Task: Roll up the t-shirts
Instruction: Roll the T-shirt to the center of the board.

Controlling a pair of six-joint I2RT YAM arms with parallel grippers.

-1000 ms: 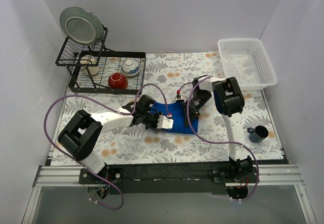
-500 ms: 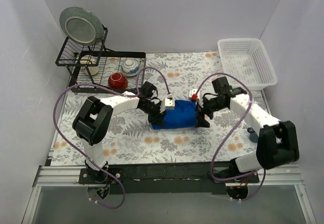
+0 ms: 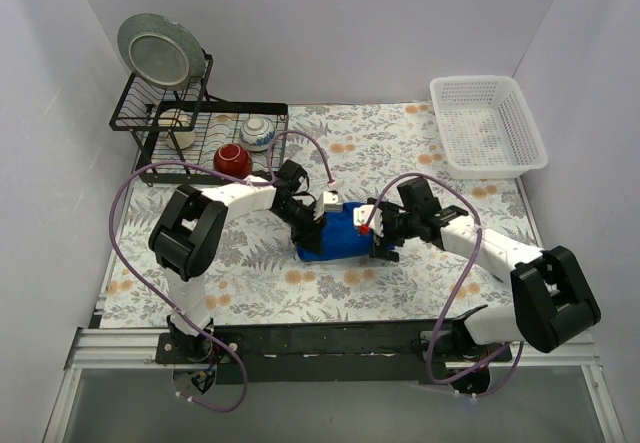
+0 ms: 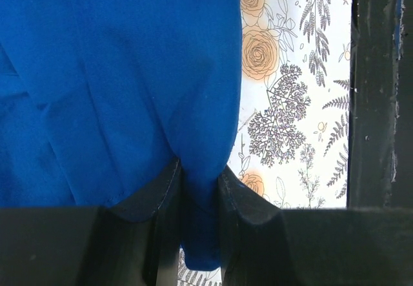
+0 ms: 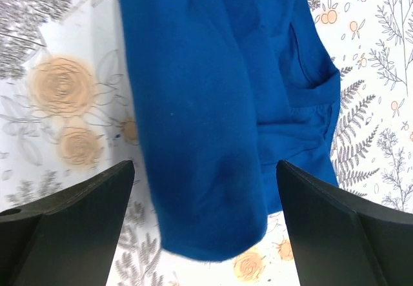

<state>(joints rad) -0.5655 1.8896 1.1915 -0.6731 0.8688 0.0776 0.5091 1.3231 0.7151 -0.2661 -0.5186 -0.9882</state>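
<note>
Left of centre in the top view, the left gripper (image 3: 316, 219) is clamped on a fold of the t-shirt (image 3: 345, 233) — blue cloth is nipped between its fingers (image 4: 248, 199). The shirt lies bunched mid-frame, its long axis running left to right. At its right end the right gripper (image 3: 378, 227) is spread wide over the cloth — both arms look equally near.
</note>
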